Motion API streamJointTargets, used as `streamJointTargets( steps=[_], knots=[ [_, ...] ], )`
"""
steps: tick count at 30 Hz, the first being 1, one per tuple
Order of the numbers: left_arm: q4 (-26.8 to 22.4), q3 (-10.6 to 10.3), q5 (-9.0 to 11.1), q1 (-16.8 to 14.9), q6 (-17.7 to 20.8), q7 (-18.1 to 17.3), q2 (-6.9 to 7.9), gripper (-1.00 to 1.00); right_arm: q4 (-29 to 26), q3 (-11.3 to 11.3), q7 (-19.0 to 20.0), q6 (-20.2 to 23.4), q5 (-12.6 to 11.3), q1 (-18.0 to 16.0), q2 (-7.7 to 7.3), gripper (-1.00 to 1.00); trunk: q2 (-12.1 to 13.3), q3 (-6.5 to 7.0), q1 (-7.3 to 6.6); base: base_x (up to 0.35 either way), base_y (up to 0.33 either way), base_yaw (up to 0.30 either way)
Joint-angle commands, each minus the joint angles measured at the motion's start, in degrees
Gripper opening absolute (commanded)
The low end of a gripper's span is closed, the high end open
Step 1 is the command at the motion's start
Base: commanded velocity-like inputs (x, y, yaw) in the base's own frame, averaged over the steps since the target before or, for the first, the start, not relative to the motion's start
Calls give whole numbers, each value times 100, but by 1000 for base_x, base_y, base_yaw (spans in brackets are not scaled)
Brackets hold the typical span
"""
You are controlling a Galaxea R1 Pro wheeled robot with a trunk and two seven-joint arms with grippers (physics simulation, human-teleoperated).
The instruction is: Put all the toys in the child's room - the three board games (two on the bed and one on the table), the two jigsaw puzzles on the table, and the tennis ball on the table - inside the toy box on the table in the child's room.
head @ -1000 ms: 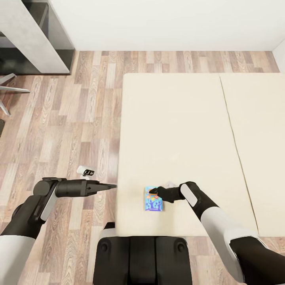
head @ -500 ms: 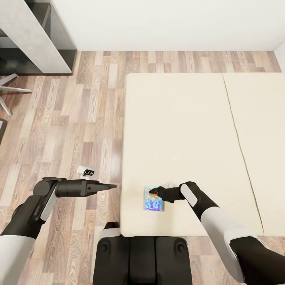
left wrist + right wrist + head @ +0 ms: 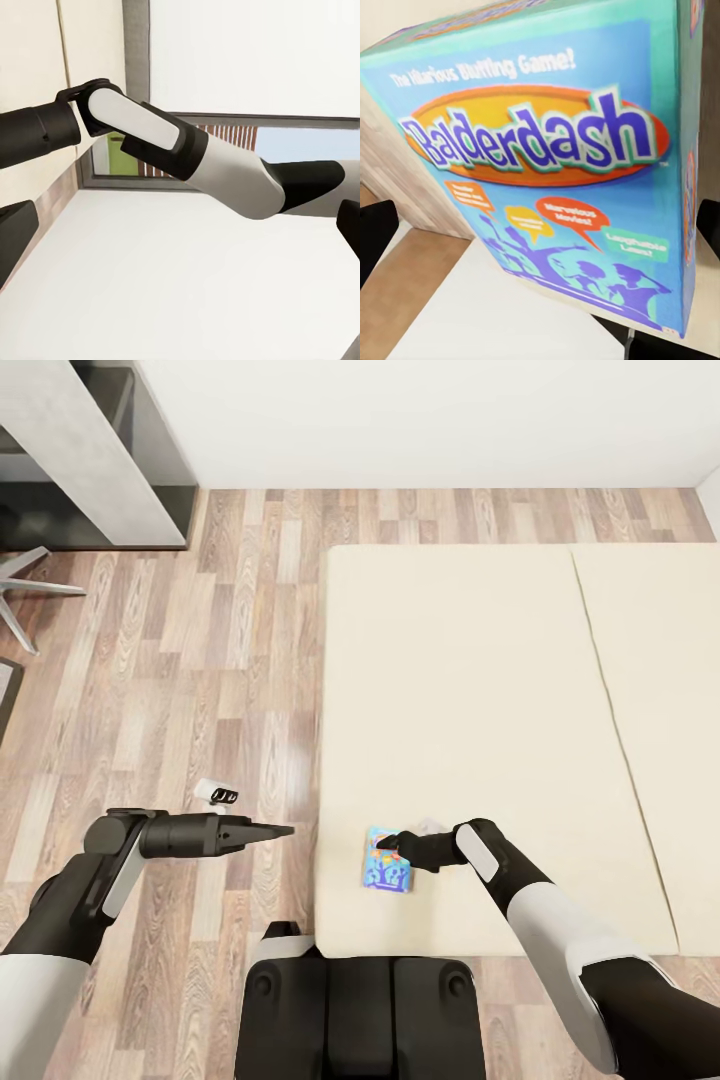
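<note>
A blue Balderdash board game (image 3: pixel 388 863) hangs just over the near left corner of the cream bed (image 3: pixel 480 680). My right gripper (image 3: pixel 386 845) is shut on it, with the fingers over its top end. In the right wrist view the box's printed face (image 3: pixel 547 172) is tilted and very close, with a dark finger at either side of it. My left gripper (image 3: pixel 283 828) points toward the bed's side over the wood floor, open and empty. The left wrist view looks across at my right forearm (image 3: pixel 195 157).
A small white and black object (image 3: pixel 217 793) is mounted on the left arm's wrist. A grey desk or shelf unit (image 3: pixel 90 450) stands at the back left, with chair legs (image 3: pixel 30 585) beside it. A white wall runs behind the bed.
The whole picture has shifted: the bed and floor drift to the right, so the camera has moved left. The board game keeps its place at the right gripper.
</note>
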Motion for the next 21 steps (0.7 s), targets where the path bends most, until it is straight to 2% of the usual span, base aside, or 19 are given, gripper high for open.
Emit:
streamJointTargets(
  steps=[1, 7, 21],
  knots=[
    [1, -11, 5, -3, 61, -21, 5, 100, -2, 8, 36, 14, 39, -2, -2, 100, -9, -6, 3, 0, 84, 0],
    [2, -11, 5, -3, 61, -21, 6, 100, -2, 8, 35, 14, 39, -2, -2, 100, -9, -6, 3, 0, 76, 0],
    [3, -11, 5, -3, 61, -21, 8, 100, -2, 8, 36, 11, 39, -2, -2, 100, -9, -6, 3, 0, 6, 0]
  ],
)
